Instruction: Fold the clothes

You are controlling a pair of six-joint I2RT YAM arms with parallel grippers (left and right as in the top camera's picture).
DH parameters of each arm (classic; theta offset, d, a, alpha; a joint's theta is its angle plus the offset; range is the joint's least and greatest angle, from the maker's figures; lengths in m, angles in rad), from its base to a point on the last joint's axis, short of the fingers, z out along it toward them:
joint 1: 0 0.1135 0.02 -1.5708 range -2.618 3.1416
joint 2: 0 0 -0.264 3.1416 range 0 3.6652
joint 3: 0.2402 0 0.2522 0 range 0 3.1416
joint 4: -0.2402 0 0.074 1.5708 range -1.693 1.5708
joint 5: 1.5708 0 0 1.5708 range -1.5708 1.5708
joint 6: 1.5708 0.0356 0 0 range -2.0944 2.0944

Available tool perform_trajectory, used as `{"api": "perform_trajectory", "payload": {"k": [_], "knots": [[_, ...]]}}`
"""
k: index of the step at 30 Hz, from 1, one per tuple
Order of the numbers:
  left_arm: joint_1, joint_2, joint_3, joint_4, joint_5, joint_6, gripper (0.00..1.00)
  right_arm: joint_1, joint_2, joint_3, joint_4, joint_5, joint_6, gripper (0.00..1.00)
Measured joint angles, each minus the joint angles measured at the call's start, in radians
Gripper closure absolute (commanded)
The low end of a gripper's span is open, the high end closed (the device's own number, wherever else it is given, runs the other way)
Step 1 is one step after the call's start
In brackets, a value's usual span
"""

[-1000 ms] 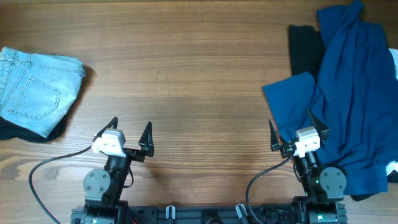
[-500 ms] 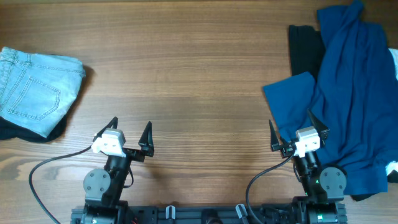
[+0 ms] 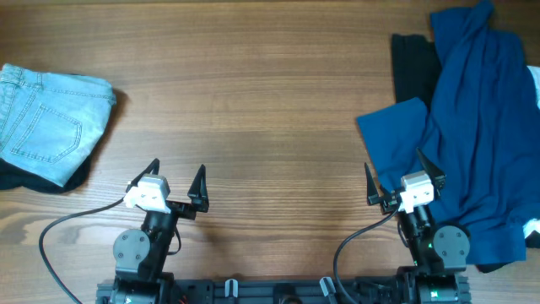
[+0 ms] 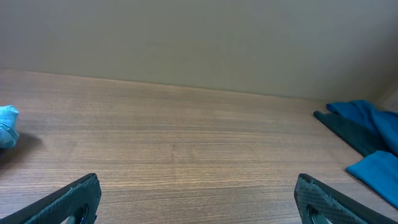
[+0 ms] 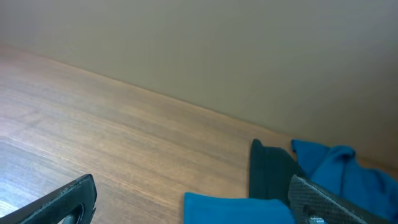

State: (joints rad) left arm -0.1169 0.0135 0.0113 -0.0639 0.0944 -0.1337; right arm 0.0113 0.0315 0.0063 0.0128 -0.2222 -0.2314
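Note:
A crumpled blue garment (image 3: pixel 472 135) lies at the table's right side, over a black garment (image 3: pixel 412 63). Both also show in the right wrist view, the blue garment (image 5: pixel 236 211) and the black one (image 5: pixel 270 171), and in the left wrist view (image 4: pixel 373 168). Folded light denim shorts (image 3: pixel 46 122) lie at the far left on a dark cloth (image 3: pixel 51 181). My left gripper (image 3: pixel 177 173) is open and empty near the front edge. My right gripper (image 3: pixel 395 173) is open and empty, hovering at the blue garment's lower left edge.
A wooden table (image 3: pixel 253 101) carries everything. A white item (image 3: pixel 531 230) peeks out at the right edge beside the blue garment. A black cable (image 3: pixel 59 232) loops by the left arm's base.

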Motion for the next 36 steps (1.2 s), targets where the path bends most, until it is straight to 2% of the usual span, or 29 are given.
{"api": "perform_trajectory", "payload": {"k": [7, 12, 15, 20, 25, 27, 32, 36], "knots": [[0.0, 0.021, 0.0, -0.002, -0.008, -0.011, 0.0, 0.0, 0.011, 0.002, -0.009, -0.006, 0.203, 0.0], [0.0, 0.08, 0.028, -0.055, -0.007, -0.042, 0.0, 0.0, 0.08, 0.092, -0.181, -0.005, 0.298, 0.0], [0.0, 0.192, 0.116, -0.124, 0.017, -0.048, 0.0, 0.0, 0.166, 0.182, -0.243, -0.005, 0.318, 0.0], [0.0, 0.462, 0.309, -0.203, 0.107, -0.053, 0.0, 0.0, 0.428, 0.361, -0.383, -0.005, 0.326, 0.0], [0.0, 0.728, 0.478, -0.374, 0.172, -0.056, 0.0, 0.0, 0.841, 0.594, -0.507, -0.002, 0.325, 0.0], [0.0, 0.813, 0.527, -0.41, 0.196, -0.056, 0.0, 0.0, 1.002, 0.635, -0.491, -0.002, 0.334, 0.0], [0.0, 0.899, 0.544, -0.408, 0.222, -0.056, 0.0, 0.0, 1.216, 0.636, -0.428, 0.047, 0.381, 0.01], [0.0, 0.912, 0.544, -0.393, 0.226, -0.056, 0.0, -0.001, 1.341, 0.638, -0.338, 0.1, 0.396, 0.1]]}}
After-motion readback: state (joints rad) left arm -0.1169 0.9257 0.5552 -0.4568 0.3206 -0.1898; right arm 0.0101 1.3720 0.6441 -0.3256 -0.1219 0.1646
